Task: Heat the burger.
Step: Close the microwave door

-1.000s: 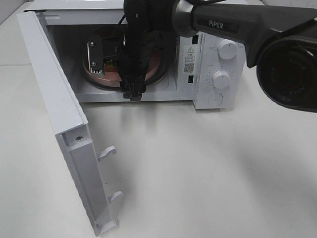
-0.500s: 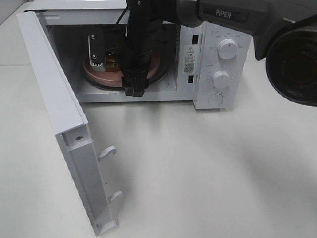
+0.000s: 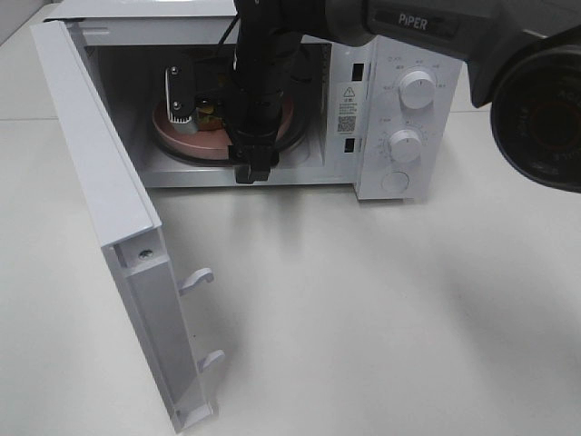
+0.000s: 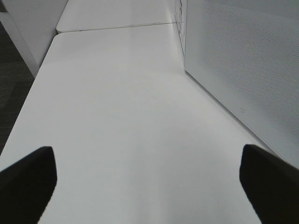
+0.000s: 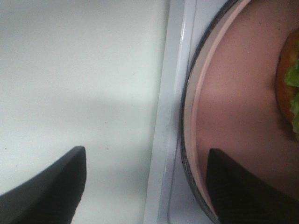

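Burger (image 5: 289, 88) on pink plate (image 5: 233, 121) inside microwave (image 3: 377, 177), door (image 3: 91, 173) open for loading | right end effector (image 5: 145, 158) part-open, empty, at microwave's mouth, seemingly free to retreat | left end effector (image 4: 145, 154) spread wide, idle beside microwave

The right arm (image 3: 427, 27) reaches in from the right, wrist bent downward. The right gripper (image 5: 145, 168) and the left gripper (image 4: 149, 168) both stand spread, empty.

From high in front I look down on the table (image 3: 381, 309) and open microwave (image 3: 390, 109). My left wrist camera skims low along the table beside the microwave's perforated panel (image 4: 243, 60). The right wrist one hangs close over the pink plate (image 5: 233, 116), which is also seen from above.
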`<action>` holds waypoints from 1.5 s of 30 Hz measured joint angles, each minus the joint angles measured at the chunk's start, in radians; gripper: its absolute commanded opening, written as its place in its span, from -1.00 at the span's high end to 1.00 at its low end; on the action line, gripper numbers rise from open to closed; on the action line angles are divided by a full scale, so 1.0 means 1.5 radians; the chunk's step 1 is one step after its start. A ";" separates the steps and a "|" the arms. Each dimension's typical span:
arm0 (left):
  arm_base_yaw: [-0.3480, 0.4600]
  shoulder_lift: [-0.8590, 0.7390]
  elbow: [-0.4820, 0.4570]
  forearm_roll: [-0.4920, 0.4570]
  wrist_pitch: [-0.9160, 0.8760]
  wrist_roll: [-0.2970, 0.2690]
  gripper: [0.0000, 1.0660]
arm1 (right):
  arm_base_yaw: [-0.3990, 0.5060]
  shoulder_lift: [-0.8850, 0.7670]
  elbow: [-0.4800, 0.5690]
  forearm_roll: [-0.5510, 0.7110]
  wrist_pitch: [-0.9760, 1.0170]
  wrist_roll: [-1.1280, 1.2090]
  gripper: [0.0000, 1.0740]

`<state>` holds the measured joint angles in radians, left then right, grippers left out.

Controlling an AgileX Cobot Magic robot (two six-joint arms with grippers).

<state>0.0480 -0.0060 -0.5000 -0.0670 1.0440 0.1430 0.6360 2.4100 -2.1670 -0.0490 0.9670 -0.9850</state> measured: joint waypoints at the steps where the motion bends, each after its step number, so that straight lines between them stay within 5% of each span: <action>1: 0.000 0.000 0.000 0.000 0.000 0.000 -0.89 | 0.000 -0.001 0.000 0.000 0.005 0.000 -0.36; 8: 0.000 0.000 0.000 0.000 0.000 0.000 -0.89 | 0.000 -0.017 0.007 0.001 0.019 0.000 -0.36; 31: 0.000 0.000 0.000 0.000 0.000 0.000 -0.89 | 0.000 -0.217 0.292 -0.011 -0.025 0.010 -0.36; 38: 0.000 0.000 0.000 0.000 0.000 0.000 -0.89 | 0.002 -0.310 0.409 -0.012 -0.041 0.041 -0.61; 45: 0.000 0.000 0.000 0.000 0.000 0.000 -0.89 | 0.005 -0.398 0.497 -0.023 -0.042 0.101 -0.61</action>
<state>0.0480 -0.0060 -0.5000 -0.0670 1.0440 0.1430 0.6430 1.8130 -1.4220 -0.0830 0.9040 -0.8330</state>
